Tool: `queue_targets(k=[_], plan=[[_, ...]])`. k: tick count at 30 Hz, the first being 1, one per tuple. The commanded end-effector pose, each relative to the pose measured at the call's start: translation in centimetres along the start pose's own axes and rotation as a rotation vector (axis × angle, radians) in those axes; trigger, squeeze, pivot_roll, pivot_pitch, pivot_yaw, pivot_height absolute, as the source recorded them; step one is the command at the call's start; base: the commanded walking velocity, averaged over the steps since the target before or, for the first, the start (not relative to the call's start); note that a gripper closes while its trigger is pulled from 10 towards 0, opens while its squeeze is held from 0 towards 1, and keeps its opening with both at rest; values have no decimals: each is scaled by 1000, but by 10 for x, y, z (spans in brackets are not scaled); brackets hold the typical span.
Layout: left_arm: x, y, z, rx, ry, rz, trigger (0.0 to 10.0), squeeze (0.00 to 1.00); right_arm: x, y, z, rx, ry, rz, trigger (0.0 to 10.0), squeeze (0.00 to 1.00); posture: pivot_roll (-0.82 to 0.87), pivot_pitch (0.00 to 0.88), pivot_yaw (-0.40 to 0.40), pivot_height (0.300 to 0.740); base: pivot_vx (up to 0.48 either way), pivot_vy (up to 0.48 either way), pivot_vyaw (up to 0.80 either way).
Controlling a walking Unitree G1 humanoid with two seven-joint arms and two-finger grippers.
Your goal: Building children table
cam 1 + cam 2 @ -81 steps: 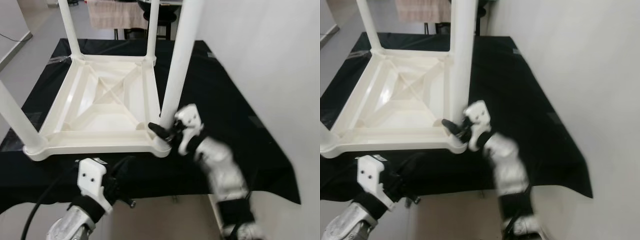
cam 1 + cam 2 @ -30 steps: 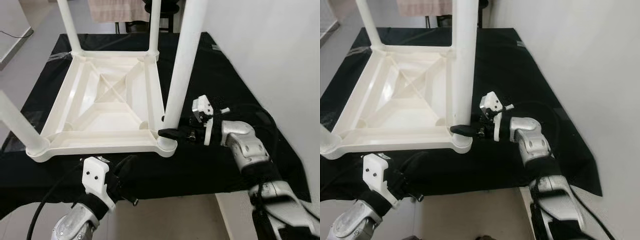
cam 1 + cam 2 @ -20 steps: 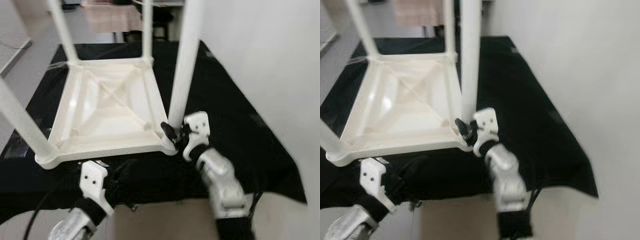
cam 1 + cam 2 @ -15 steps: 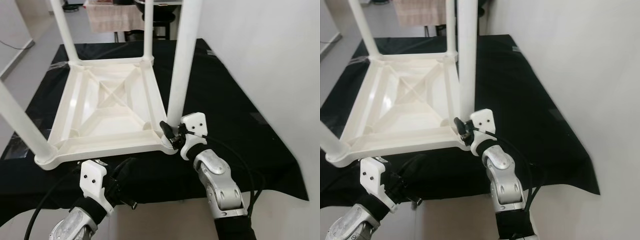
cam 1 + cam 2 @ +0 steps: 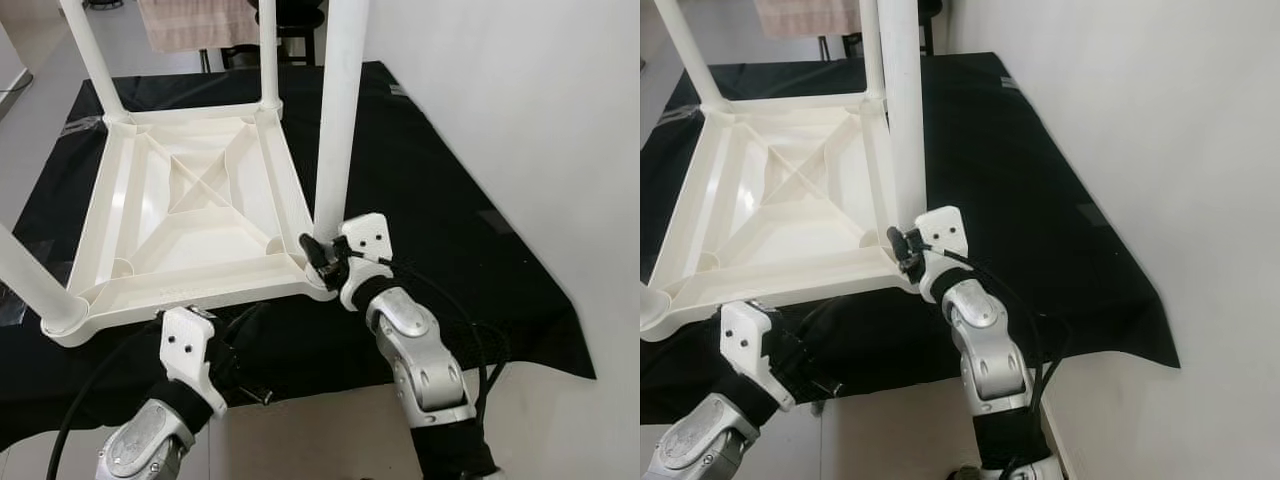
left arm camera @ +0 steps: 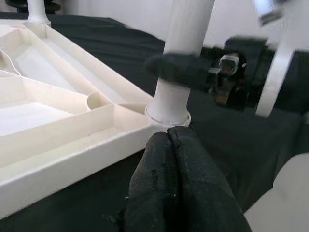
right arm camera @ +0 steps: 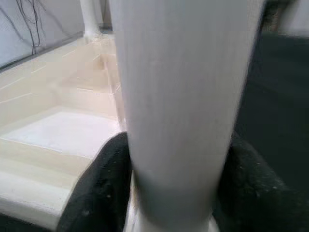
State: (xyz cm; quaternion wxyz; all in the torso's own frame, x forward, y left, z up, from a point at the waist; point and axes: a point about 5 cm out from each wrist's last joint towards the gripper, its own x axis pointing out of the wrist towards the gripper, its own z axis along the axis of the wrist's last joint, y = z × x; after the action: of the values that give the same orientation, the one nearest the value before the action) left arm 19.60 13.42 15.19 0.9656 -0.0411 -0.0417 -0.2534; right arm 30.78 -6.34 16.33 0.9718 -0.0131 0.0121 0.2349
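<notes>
A white plastic children's table [image 5: 190, 205] lies upside down on a black cloth [image 5: 420, 190], with its legs pointing up. My right gripper [image 5: 318, 255] is shut on the base of the near right leg [image 5: 338, 110], just above its socket at the table's corner. In the right wrist view, black fingers [image 7: 99, 181] sit on both sides of that leg [image 7: 176, 96]. My left gripper [image 5: 250, 325] hangs shut and holding nothing below the table's front edge. Its fingertips [image 6: 169, 154] point at the same corner socket [image 6: 168, 113].
A white wall [image 5: 520, 120] runs close along the right side. The black cloth's front edge [image 5: 330, 375] hangs over bare floor. The other legs [image 5: 268, 50] stand at the far corners and at the near left [image 5: 25, 280]. A towel [image 5: 190, 22] hangs behind the table.
The whole picture has shifted as the camera moved. My right forearm has swung from the right side round to the front while its gripper stays on the leg's base. The left gripper keeps its place.
</notes>
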Motion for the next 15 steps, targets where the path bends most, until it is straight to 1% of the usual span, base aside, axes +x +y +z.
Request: queue_targets(k=[1,3,4,5,6,7,8,9,12,14,15], plan=[[-4,7,1,26,40,30,10000,0,2,4,0,87,3,62,10000,1000,83,113,-49,740,0,0,0],[-4,9,3,34,41,41,10000,0,2,5,2,101,-4,79,10000,1000,83,113,-49,740,0,0,0],[-4,18,14,61,20,78,10000,0,0,10,7,130,-20,136,10000,992,82,113,-48,740,0,0,0],[-4,18,14,61,20,78,10000,0,0,10,7,130,-20,136,10000,992,82,113,-48,740,0,0,0],[-4,23,21,73,2,103,10000,0,-2,12,8,133,-26,180,10000,357,81,114,-44,740,0,0,0],[-3,27,28,77,-19,121,10000,0,-5,14,9,127,-30,227,10000,114,82,115,-43,740,0,0,0],[-3,30,33,75,-37,138,10000,0,-8,15,10,115,-34,267,10000,0,82,115,-43,740,0,0,0],[-2,32,36,73,-48,148,10000,0,-10,15,10,106,-37,292,10000,0,82,115,-43,740,0,0,0],[-1,38,44,58,-85,188,10000,0,-16,9,9,70,-30,329,10000,0,83,117,-39,740,0,0,0],[-1,44,45,42,-87,265,10000,0,-20,-5,7,42,-22,307,10000,0,66,123,-34,740,0,0,0],[-1,46,42,51,-68,302,10000,0,-21,-15,6,26,-13,280,10000,0,51,128,-33,740,0,0,0]])
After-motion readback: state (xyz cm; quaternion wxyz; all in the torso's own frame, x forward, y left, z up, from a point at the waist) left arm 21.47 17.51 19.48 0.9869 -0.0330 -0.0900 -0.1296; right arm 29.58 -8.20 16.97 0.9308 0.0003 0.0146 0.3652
